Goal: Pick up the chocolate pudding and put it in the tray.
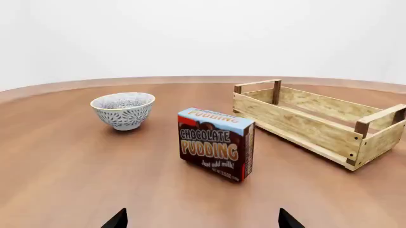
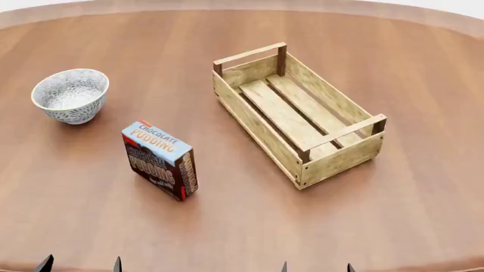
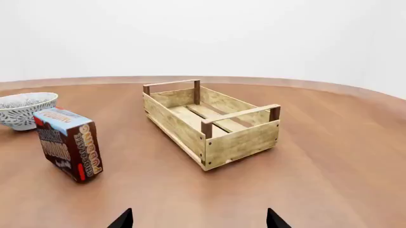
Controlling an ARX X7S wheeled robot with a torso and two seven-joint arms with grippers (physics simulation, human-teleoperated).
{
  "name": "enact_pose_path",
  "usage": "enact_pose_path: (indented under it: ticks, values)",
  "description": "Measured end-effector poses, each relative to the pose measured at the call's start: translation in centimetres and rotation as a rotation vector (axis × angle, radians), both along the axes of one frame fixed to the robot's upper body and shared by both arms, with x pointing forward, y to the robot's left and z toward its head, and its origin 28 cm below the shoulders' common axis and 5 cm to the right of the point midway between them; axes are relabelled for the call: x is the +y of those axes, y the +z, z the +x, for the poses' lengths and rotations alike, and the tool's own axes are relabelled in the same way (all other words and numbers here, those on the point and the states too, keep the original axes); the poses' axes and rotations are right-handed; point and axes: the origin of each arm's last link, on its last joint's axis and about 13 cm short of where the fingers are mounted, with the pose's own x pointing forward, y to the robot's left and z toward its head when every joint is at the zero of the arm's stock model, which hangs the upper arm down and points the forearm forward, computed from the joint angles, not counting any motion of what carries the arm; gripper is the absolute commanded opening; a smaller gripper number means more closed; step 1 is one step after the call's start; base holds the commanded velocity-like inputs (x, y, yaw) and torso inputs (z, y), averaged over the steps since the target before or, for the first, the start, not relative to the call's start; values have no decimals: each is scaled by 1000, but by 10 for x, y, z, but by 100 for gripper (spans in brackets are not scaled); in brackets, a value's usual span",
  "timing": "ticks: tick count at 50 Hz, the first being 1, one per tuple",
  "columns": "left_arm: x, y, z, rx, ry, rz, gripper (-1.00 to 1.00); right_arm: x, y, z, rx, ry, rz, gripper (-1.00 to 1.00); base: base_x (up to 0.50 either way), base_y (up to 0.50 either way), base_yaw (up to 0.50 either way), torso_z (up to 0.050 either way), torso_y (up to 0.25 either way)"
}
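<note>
The chocolate pudding [image 2: 160, 160] is a small carton with a light-blue top and dark brown faces. It stands upright on the wooden table, left of the tray; it also shows in the left wrist view [image 1: 216, 142] and the right wrist view [image 3: 68, 143]. The tray [image 2: 297, 111] is a long light-wood slatted crate with bar handles, empty, also in the left wrist view [image 1: 317, 120] and the right wrist view [image 3: 209, 120]. My left gripper [image 2: 80, 264] and right gripper [image 2: 316, 267] are both open and empty at the near table edge, well short of the carton.
A round patterned grey-white bowl [image 2: 70, 95] stands at the far left of the round wooden table [image 2: 423, 187], behind the carton. It also shows in the left wrist view [image 1: 123, 110]. The table's curved rim runs along the back.
</note>
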Motion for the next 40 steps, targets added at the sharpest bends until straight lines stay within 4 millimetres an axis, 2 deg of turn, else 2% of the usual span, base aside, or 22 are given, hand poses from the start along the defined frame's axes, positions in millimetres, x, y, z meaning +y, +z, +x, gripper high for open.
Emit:
enact_pose_path:
  ticks: [14, 23, 40]
  values:
    - [0, 10, 3, -21, -4, 3, 100, -6, 7, 3, -19, 3, -37, 100, 0, 7, 0, 0, 0]
    - [-1, 18, 8, -39, -13, 29, 100, -6, 16, 7, -42, 21, -90, 100, 64, 188, 0, 0, 0]
    - [-5, 21, 6, -49, -37, 30, 100, -4, 21, 9, -58, 44, -112, 100, 98, 172, 0, 0, 0]
